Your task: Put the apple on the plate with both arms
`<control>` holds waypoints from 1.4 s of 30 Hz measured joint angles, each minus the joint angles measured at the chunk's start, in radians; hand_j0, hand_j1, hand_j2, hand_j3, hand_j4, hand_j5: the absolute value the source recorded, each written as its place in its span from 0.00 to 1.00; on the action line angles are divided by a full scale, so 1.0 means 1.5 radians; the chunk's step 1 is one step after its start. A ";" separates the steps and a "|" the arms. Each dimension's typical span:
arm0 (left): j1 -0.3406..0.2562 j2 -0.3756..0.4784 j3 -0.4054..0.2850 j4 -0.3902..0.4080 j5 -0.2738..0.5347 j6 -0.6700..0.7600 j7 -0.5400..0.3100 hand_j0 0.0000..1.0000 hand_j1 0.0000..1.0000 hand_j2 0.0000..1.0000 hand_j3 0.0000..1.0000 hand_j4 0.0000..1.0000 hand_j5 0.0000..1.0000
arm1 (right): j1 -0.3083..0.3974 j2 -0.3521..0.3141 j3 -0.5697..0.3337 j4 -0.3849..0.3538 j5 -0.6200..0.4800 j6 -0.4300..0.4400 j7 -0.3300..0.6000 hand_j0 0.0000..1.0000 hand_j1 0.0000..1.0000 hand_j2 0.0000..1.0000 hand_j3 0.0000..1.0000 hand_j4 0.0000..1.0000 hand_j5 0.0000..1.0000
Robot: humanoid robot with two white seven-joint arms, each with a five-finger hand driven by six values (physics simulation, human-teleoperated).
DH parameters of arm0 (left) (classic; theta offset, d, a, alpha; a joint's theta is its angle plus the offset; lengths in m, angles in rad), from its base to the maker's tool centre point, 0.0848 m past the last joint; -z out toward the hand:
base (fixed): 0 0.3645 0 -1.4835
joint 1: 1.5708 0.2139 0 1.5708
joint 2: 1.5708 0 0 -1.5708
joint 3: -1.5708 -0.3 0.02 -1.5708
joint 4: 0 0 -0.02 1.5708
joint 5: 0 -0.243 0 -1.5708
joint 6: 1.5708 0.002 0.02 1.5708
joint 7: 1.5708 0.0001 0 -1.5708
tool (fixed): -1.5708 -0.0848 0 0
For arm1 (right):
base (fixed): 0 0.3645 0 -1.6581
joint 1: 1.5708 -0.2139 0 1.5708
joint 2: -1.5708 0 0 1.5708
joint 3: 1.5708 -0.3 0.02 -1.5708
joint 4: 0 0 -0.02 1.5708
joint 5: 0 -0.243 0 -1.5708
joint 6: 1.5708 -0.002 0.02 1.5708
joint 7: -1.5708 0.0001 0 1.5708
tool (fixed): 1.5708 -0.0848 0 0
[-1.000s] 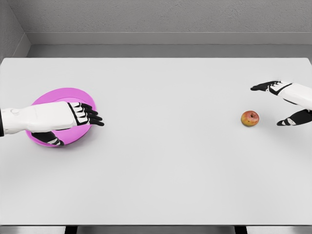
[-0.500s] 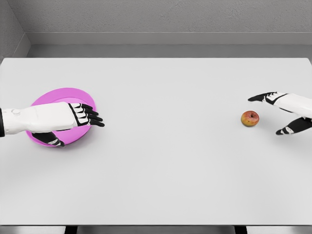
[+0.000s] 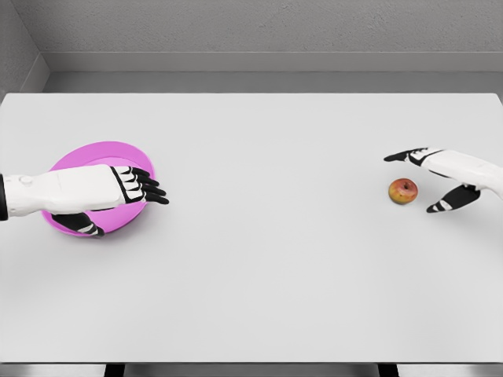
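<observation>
Early stage; apple (image 3: 403, 191) on table (image 3: 275, 259) far right, ungrasped; right hand (image 3: 428, 181) spread open beside it; left hand (image 3: 118, 192) relaxed over pink plate (image 3: 86, 153); pickup, transfer remain.

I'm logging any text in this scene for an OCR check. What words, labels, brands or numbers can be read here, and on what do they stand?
None. No readable text shows on anything in the head view:
the apple: no sticker or label.
the pink plate: plain, no print.
the left hand and right hand: white and black only, no markings.
the white table and the grey wall: bare of signs.
</observation>
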 measured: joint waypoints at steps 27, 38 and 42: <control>0.000 0.000 0.000 0.000 0.000 0.000 0.000 1.00 1.00 1.00 1.00 1.00 1.00 | -0.036 0.040 0.031 0.068 0.047 0.001 0.000 0.82 0.82 0.82 0.82 0.82 0.82; 0.000 0.000 0.000 0.000 0.000 0.000 0.000 1.00 1.00 1.00 1.00 1.00 1.00 | -0.037 0.040 0.037 0.071 0.048 0.000 0.000 0.58 0.58 0.58 0.58 0.58 0.58; 0.000 0.000 0.000 0.000 0.000 0.000 0.000 1.00 1.00 1.00 1.00 1.00 1.00 | -0.042 0.041 0.037 0.074 0.048 0.000 0.000 0.48 0.48 0.48 0.48 0.48 0.48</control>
